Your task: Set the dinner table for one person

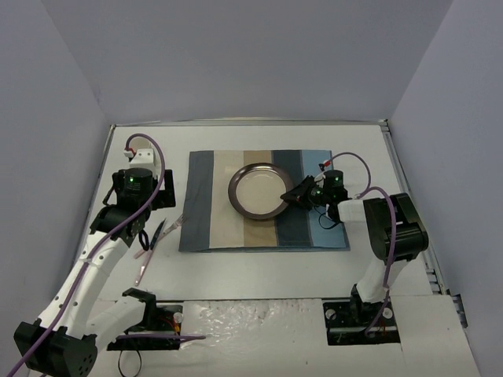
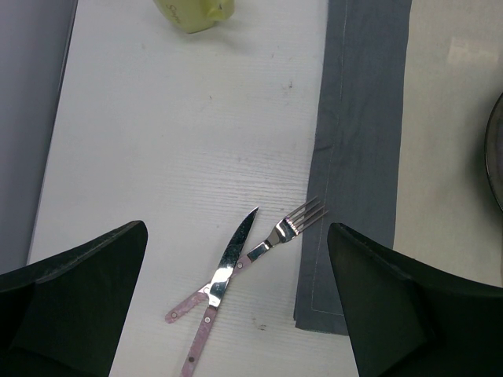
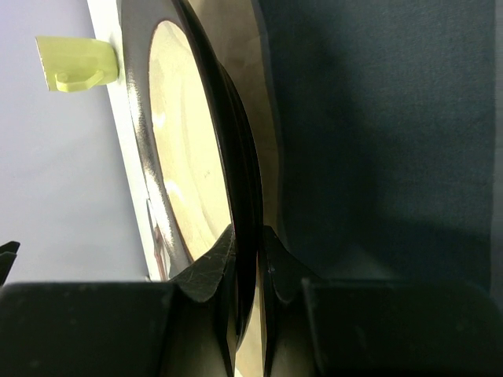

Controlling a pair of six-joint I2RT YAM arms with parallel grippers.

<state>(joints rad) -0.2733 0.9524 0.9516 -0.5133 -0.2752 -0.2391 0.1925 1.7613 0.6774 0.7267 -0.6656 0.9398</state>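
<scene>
1. tabletop (image 1: pixel 259 271): white, plain
2. placemat (image 1: pixel 206 206): vertical stripes, slate blue, beige, tan, dark blue, light blue
3. plate (image 1: pixel 250 209): dark metallic rim, cream centre
4. knife (image 2: pixel 222 280) and fork (image 2: pixel 267 249): silver, pale pink handles
5. cup (image 3: pixel 72 64): yellow-green
6. walls (image 1: pixel 251 63): lavender-grey

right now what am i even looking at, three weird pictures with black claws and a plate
Two robot arms are bolted to a white dinner table. The wide picture looks down from above; the other two come from cameras on each wrist, so the black shapes are the grippers' own fingers. The right gripper is shut on the rim of a dark-rimmed plate held just above a striped placemat. The left gripper hangs open above a knife and a fork, which lie crossed beside the placemat. A pale yellow-green cup stands further back.
</scene>
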